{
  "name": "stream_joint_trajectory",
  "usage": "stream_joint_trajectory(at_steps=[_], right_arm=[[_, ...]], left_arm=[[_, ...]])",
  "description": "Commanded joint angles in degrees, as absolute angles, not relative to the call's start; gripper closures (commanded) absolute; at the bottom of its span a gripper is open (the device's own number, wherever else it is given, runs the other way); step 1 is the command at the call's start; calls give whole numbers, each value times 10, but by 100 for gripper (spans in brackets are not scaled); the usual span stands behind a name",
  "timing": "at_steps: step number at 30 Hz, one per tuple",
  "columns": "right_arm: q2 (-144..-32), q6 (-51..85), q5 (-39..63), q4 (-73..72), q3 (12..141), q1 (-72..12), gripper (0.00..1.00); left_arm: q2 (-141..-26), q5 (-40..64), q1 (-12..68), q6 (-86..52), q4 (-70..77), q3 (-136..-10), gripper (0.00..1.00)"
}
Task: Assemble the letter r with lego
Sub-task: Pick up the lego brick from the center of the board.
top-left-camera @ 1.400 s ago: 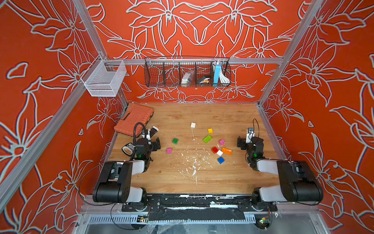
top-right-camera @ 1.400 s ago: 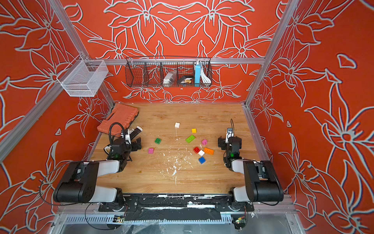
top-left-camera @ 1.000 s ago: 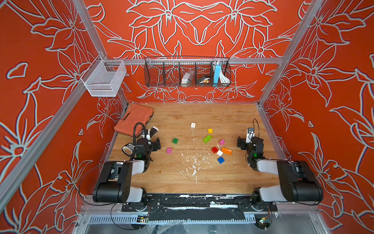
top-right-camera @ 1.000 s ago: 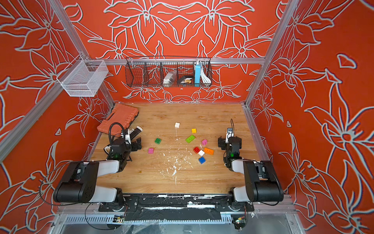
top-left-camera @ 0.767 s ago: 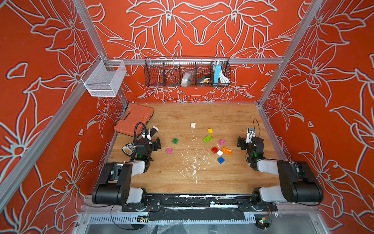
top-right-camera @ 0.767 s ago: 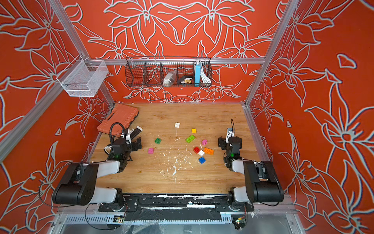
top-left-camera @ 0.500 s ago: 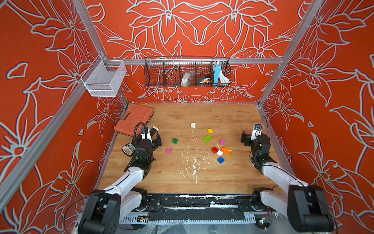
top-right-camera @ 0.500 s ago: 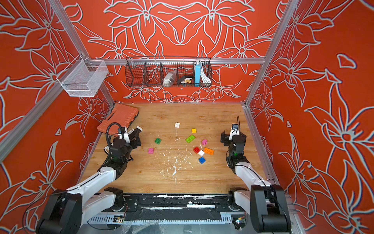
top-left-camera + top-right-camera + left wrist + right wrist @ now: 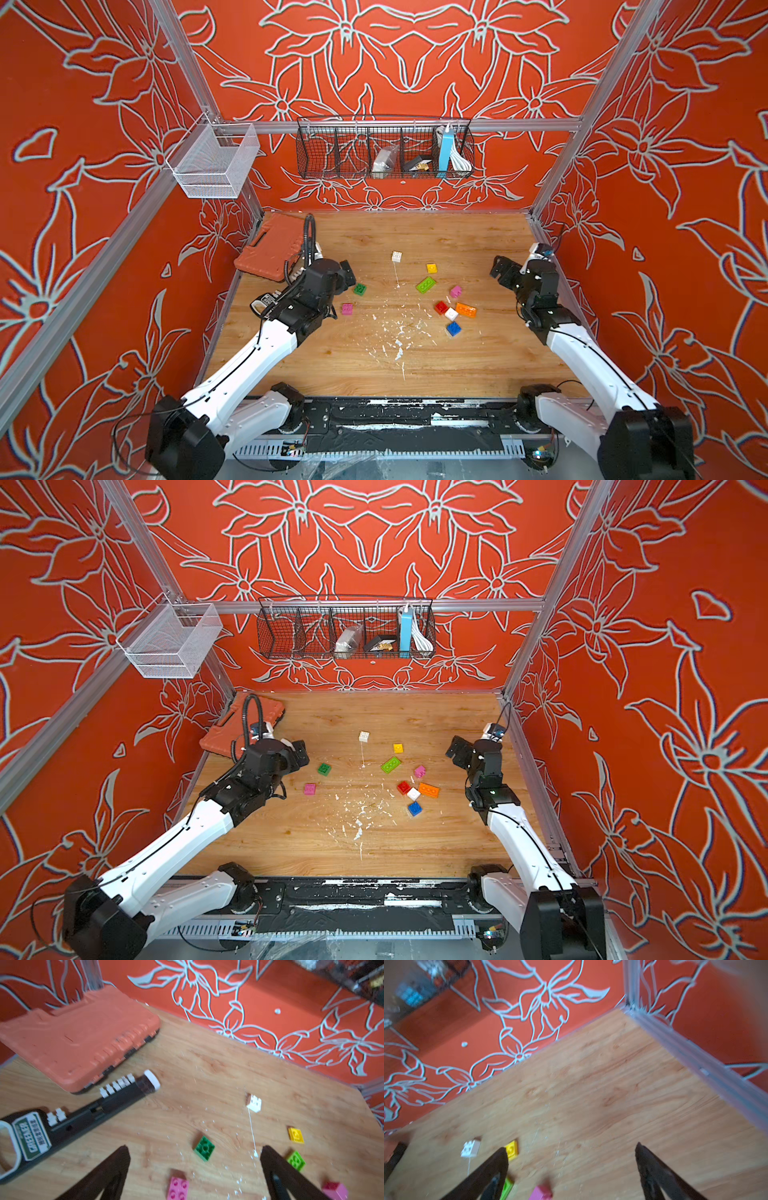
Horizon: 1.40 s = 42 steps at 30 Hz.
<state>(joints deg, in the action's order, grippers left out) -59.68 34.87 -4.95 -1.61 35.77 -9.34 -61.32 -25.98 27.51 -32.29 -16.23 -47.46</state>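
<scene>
Left gripper (image 9: 194,1148), right gripper (image 9: 570,1146): both wide open, empty. Lego (image 9: 466,309), 3 o'clock on table (image 9: 465,245): light, rigid, slick. Pinch flat side walls, not studs.

Red-orange walls (image 9: 415,62) printed with big pale flower outlines close in three sides of a light wooden board (image 9: 415,374), with silvery metal bars (image 9: 519,124) up the corners and across the back. A black wire basket (image 9: 324,160) split into compartments hangs on the back bar, a white mesh basket (image 9: 208,170) at the back left corner. The light is even and bright.
</scene>
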Motion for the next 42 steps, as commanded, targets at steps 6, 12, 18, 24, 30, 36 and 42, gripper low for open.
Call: stream_joint_trajectory(at_steps=[6, 12, 18, 24, 30, 36, 42], right_arm=[[-638, 412, -66, 121, 397, -276, 2], [-616, 418, -86, 186, 399, -362, 2], [-594, 367, -23, 268, 409, -399, 2], [-614, 324, -35, 409, 470, -403, 4], [-661, 296, -40, 503, 554, -400, 6], [-682, 280, 13, 515, 596, -400, 6], [-676, 275, 30, 503, 603, -399, 8]], left_arm=[[-715, -217, 390, -385, -326, -541, 1], [-737, -118, 407, -385, -334, -530, 1], [-751, -68, 409, -376, -348, -502, 1], [-758, -83, 403, -402, -369, -486, 5], [-801, -67, 317, -394, -385, -507, 10], [-871, -89, 265, -362, -407, -561, 10], [-919, -74, 227, -329, -386, -589, 19]])
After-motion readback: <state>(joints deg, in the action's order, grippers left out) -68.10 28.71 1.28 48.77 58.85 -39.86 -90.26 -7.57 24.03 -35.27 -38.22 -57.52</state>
